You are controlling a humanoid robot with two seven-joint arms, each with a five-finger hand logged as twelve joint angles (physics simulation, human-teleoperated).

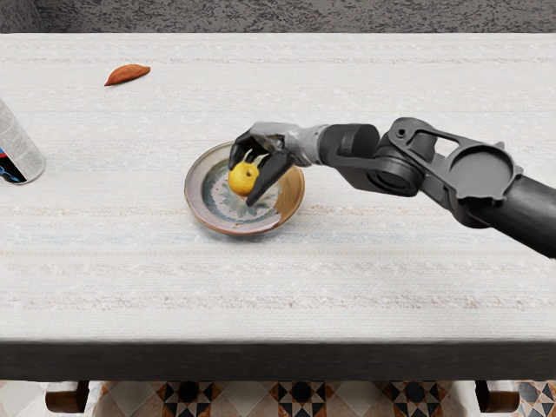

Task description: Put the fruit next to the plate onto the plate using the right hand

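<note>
Yellow and small, the fruit (244, 178) is clasped over the middle of the plate (205, 217) by the curled fingers of the right hand (268, 149); whether it touches the plate cannot be told. It is judged light, firm and smooth, best gripped across its widest part. An orange scrap (127, 75) and a can (17, 149) lie well apart from the plate, so no obstruction is expected.

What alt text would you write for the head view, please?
The right hand grips a yellow fruit over a plate on a pale table. An orange-brown object lies at back left; a white can stands at the left edge.
</note>
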